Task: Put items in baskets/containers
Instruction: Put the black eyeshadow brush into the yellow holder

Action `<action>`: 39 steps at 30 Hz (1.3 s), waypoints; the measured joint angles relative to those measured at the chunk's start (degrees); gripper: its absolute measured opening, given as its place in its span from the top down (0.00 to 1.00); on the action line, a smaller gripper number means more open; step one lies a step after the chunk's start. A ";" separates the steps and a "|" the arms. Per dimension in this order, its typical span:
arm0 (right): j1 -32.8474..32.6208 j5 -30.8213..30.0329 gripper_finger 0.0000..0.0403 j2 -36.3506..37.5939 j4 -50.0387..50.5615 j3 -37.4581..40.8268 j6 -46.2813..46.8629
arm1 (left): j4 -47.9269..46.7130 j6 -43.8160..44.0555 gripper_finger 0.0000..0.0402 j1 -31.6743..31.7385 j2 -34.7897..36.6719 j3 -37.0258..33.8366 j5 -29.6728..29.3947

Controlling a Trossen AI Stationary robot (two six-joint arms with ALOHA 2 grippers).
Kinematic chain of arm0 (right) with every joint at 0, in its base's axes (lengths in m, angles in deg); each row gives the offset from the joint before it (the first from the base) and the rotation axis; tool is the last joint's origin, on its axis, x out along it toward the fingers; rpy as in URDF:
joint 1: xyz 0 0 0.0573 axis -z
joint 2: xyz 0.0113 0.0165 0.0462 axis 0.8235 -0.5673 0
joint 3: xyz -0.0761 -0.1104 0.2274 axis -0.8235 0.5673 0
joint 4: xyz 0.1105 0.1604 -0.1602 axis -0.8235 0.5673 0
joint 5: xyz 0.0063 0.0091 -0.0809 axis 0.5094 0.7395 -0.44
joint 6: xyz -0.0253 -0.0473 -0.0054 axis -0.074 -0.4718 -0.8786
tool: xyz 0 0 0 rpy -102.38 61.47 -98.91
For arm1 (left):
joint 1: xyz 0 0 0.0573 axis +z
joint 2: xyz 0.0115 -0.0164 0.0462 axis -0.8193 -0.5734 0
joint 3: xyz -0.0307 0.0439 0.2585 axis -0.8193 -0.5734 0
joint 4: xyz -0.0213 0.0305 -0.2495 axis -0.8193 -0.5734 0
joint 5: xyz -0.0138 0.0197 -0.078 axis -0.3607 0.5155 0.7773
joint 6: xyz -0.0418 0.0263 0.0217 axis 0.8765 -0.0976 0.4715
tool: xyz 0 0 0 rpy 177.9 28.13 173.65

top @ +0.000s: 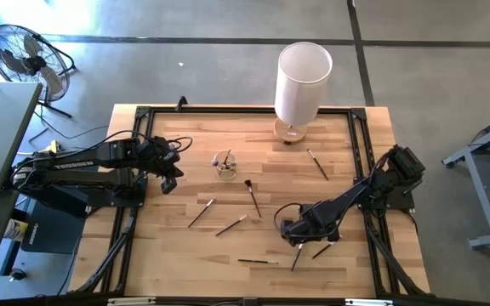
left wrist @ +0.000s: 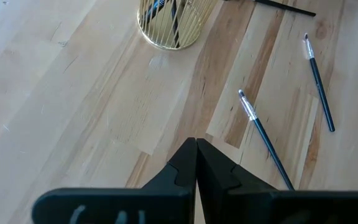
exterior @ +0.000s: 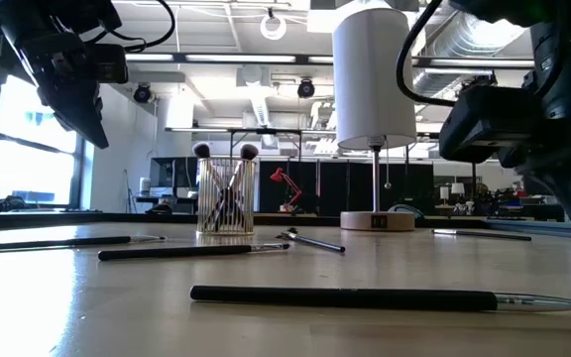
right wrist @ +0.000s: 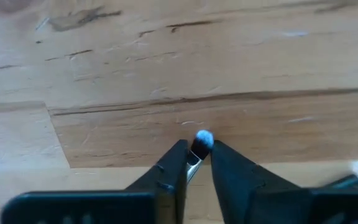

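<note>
The right gripper [top: 293, 237] is low over the near right part of the table [top: 185, 255], and in the right wrist view its two dark fingers [right wrist: 169, 165] are pinched on a thin makeup brush [right wrist: 199, 146], with the pale bristle tip poking out just beyond the fingertips and the handle running back between them. In the high view that brush's dark handle [top: 297, 256] trails from the gripper toward the near edge of the table, tilted slightly off the table's depth. The left gripper [left wrist: 196, 163] hangs above the left side of the table with its fingers pressed together and nothing between them; the gold wire cup [left wrist: 174, 23] lies ahead of it, well apart. The cup [top: 225, 164] stands upright near the middle of the table, left of the white cylinder [top: 301, 83] on its wooden base, and already has a few brushes standing in it, bristle heads up in the low view [exterior: 224, 193]. The other brushes lie flat and scattered: two pale-tipped ones [top: 201, 212] and [top: 230, 225] lie slantwise in front of the cup, one with a reddish head [top: 252, 195] points roughly away from the near edge, one [top: 317, 164] lies diagonally right of the cylinder base, one [top: 256, 261] lies nearly crosswise near the front edge, and another short dark one [top: 322, 250] sits just beside the right gripper.
</note>
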 joint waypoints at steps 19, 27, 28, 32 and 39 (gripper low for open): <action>11.70 -24.27 1.00 4.42 -19.12 -1.09 -51.48 | 1.77 0.16 1.00 0.00 -0.02 0.02 -0.69; 23.89 -25.10 1.00 7.71 -39.62 -1.11 -87.76 | 6.42 4.38 1.00 0.00 -0.02 0.04 -2.56; 25.62 -24.08 1.00 7.76 -43.79 -1.11 -91.63 | 7.02 5.18 1.00 0.00 -0.02 0.05 -2.57; 31.67 -17.55 1.00 7.70 -62.83 -1.12 -103.66 | 7.96 8.20 1.00 0.00 -0.02 0.09 -2.79; 38.90 -9.18 1.00 7.39 -82.38 -1.29 -114.15 | 7.89 11.18 1.00 0.00 -0.02 0.09 -3.04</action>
